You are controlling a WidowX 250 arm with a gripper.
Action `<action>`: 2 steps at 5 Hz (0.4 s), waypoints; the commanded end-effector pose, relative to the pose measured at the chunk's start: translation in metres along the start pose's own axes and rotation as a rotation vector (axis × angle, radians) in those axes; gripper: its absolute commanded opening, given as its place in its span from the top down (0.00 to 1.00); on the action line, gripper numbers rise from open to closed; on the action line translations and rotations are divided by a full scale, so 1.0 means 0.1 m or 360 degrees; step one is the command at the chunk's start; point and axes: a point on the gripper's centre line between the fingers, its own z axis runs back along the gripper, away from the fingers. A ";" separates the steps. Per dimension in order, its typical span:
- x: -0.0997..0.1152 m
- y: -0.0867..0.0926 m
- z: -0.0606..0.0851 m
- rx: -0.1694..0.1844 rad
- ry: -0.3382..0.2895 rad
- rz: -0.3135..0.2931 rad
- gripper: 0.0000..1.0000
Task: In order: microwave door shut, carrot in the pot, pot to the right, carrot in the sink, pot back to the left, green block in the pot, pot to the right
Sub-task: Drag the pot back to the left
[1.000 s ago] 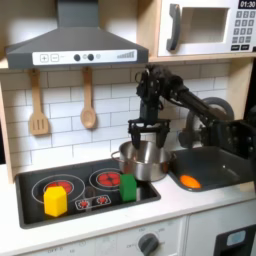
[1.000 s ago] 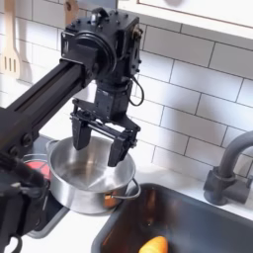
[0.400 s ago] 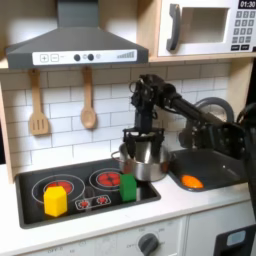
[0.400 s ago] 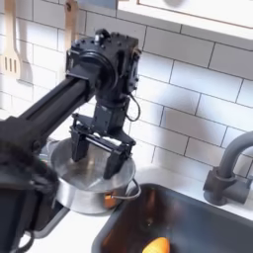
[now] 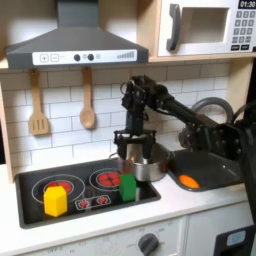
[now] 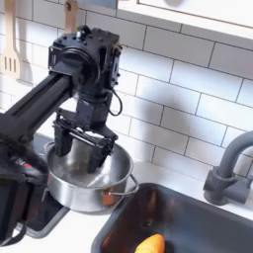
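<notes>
A: Which step are you on? The small orange toy carrot (image 6: pixel 149 244) lies in the dark grey sink (image 5: pixel 222 176).

B: Dragging the shiny steel pot (image 6: pixel 87 181) back toward the worktop's stovetop end; your claw (image 6: pixel 81 158) hangs spread over its rim. Lower, hook, pull.
</notes>
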 end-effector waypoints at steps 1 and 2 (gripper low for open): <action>-0.02 0.21 -0.02 0.0022 0.0012 0.0049 0.00; -0.01 0.33 -0.05 0.0034 0.0030 0.0088 0.00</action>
